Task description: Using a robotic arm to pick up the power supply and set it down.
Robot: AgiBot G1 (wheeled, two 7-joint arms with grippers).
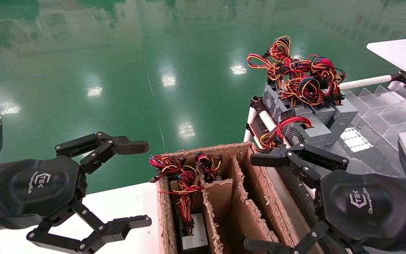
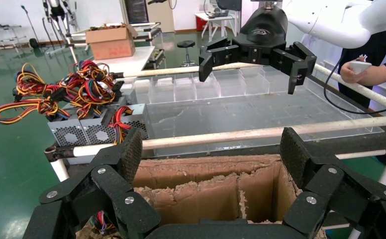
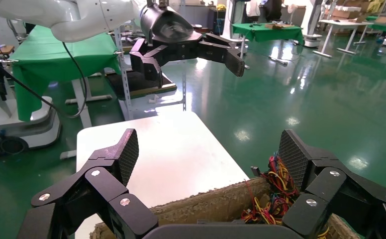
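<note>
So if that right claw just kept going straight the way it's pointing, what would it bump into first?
Probably the left gripper: the open right gripper points towards it from above the cardboard box. Depth is hard to judge.

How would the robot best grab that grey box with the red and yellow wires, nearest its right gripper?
Probably by the metal case of the power supply, coming down from above with the open right gripper. The case is rigid with flat faces, whereas its wires are loose loops that would slip. Other grey boxes stand close beside it, so a sideways approach looks cramped.
</note>
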